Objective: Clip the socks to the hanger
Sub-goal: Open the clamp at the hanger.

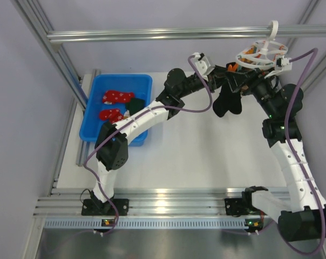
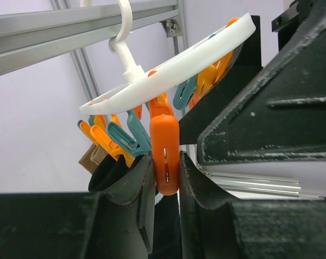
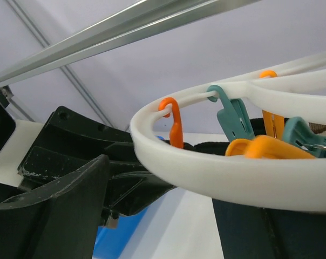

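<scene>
The hanger [image 1: 258, 54] hangs by its hook from the top rail, its white ring tilted; it also shows in the left wrist view [image 2: 168, 70] and the right wrist view [image 3: 206, 172]. My left gripper [image 1: 231, 71] is shut on an orange clip peg [image 2: 164, 151] under the ring. A plain black sock [image 1: 228, 102] hangs just below that peg. My right gripper [image 1: 253, 78] sits open right under the ring, with its jaws wide apart. Two red socks [image 1: 117, 97] and a dark green sock [image 1: 135, 105] lie in the blue bin [image 1: 93, 108].
A small brown patch shows at the ring's far side. Aluminium frame posts stand behind and beside the hanger. The two grippers are close together under the ring.
</scene>
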